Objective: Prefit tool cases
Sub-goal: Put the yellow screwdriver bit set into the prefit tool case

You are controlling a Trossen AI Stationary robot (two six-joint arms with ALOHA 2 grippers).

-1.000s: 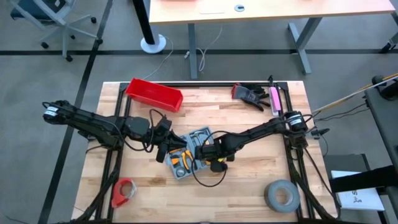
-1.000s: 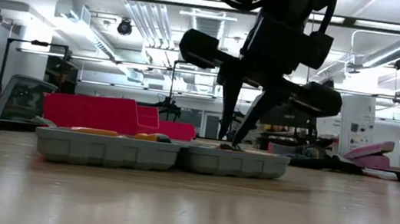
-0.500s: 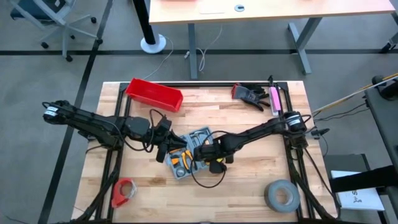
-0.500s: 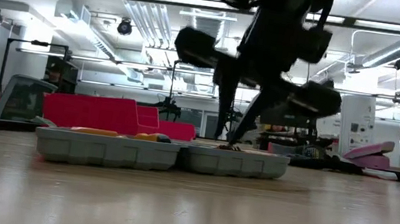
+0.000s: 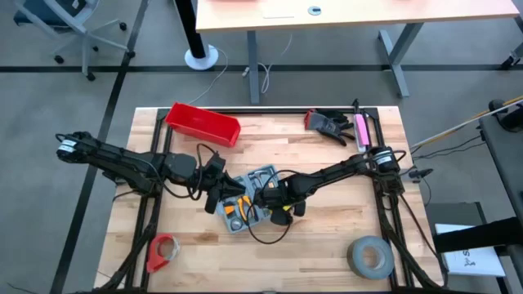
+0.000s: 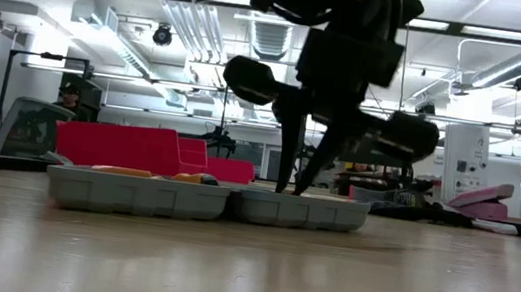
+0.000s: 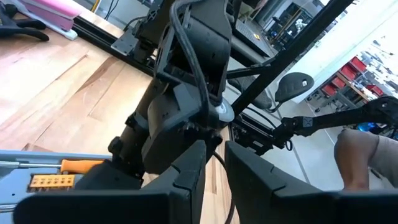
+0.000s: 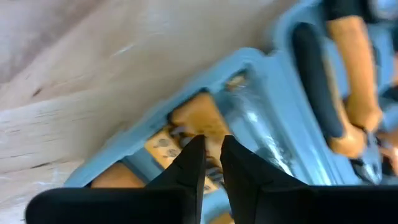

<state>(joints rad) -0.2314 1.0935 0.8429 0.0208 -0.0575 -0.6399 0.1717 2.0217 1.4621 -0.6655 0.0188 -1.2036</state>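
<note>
The grey-blue tool case [image 5: 245, 204] lies open and flat on the wooden table, with orange-handled tools [image 5: 237, 211] in its recesses. My right gripper [image 5: 270, 198] points steeply down into the case's right half [image 6: 302, 210]. Its fingers stand almost together, just above an orange bit holder [image 8: 186, 121] near the case's rim [image 8: 124, 149]. My left gripper [image 5: 219, 194] hangs high over the case's left side, pointing nearly level at the right arm. In the left wrist view my left gripper [image 7: 214, 168] shows only a narrow gap, with nothing in it. My right gripper comes from above, slanting, and its fingertips [image 8: 198, 142] reach down to the bit holder's recess at the case's edge. I cannot tell whether they touch the holder or the case. Nothing shows between the fingers.
A red bin [image 5: 203, 124] stands at the far left, and black gloves [image 5: 328, 124] with a pink tool [image 5: 360, 129] lie at the far right. A red tape roll [image 5: 162, 251] lies near left, a grey tape roll [image 5: 369, 256] near right. A person [image 7: 367, 155] sits beyond the table.
My right gripper has rolled about the line along which it points and has crept a little toward the table's left over the case. The case stays flat on the table.
</note>
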